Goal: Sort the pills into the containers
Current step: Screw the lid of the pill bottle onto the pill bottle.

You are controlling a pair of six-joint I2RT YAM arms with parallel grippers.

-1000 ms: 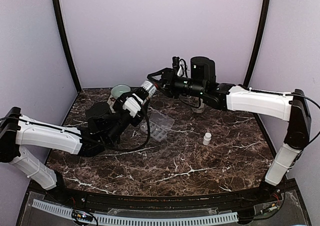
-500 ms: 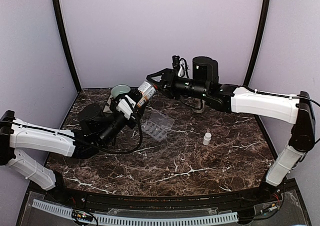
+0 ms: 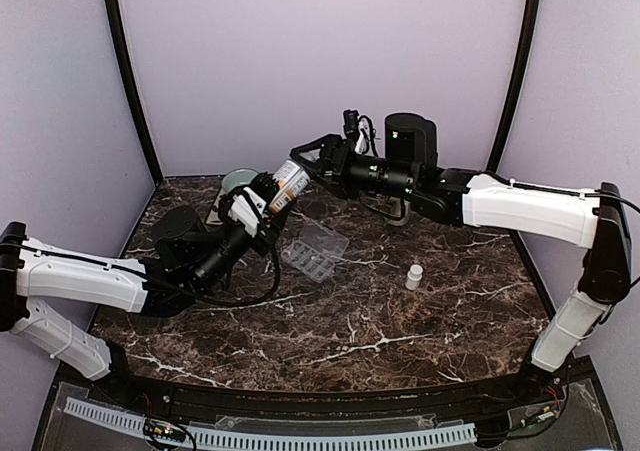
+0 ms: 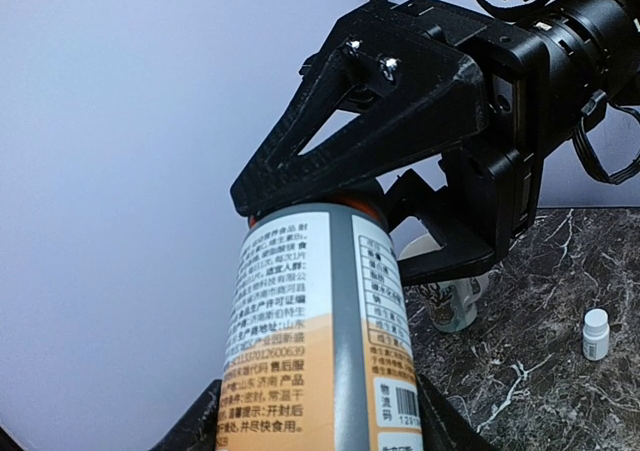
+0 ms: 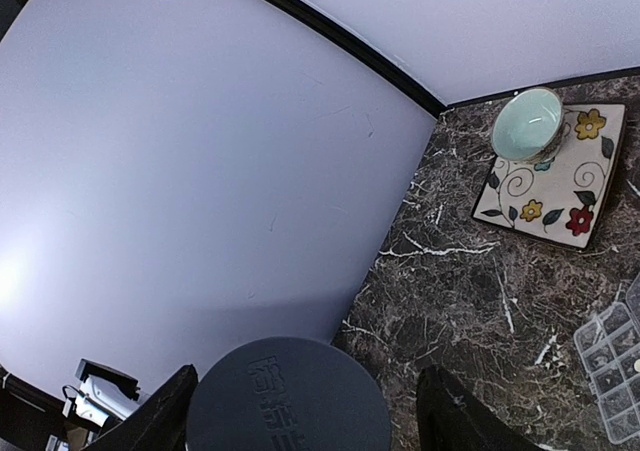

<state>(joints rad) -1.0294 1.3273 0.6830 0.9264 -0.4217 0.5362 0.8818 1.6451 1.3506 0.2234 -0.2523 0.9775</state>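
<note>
My left gripper (image 3: 262,209) is shut on the orange labelled pill bottle (image 3: 286,185) and holds it tilted above the table's back left. The bottle fills the lower middle of the left wrist view (image 4: 320,321). My right gripper (image 3: 300,161) is at the bottle's top. In the right wrist view its fingers (image 5: 170,411) straddle the round cap (image 5: 290,401), with a gap on the right side. The clear pill organizer (image 3: 315,251) lies open on the marble below the bottle and also shows in the right wrist view (image 5: 615,356). I cannot make out loose pills.
A small white bottle (image 3: 413,276) stands right of the organizer. A pale green bowl (image 5: 527,123) sits on a flowered tile (image 5: 560,186) at the back left. A patterned mug (image 4: 455,301) stands at the back, under the right arm.
My left arm has shifted only slightly, and the bottle is still tilted. The right gripper has stayed at the bottle's top.
</note>
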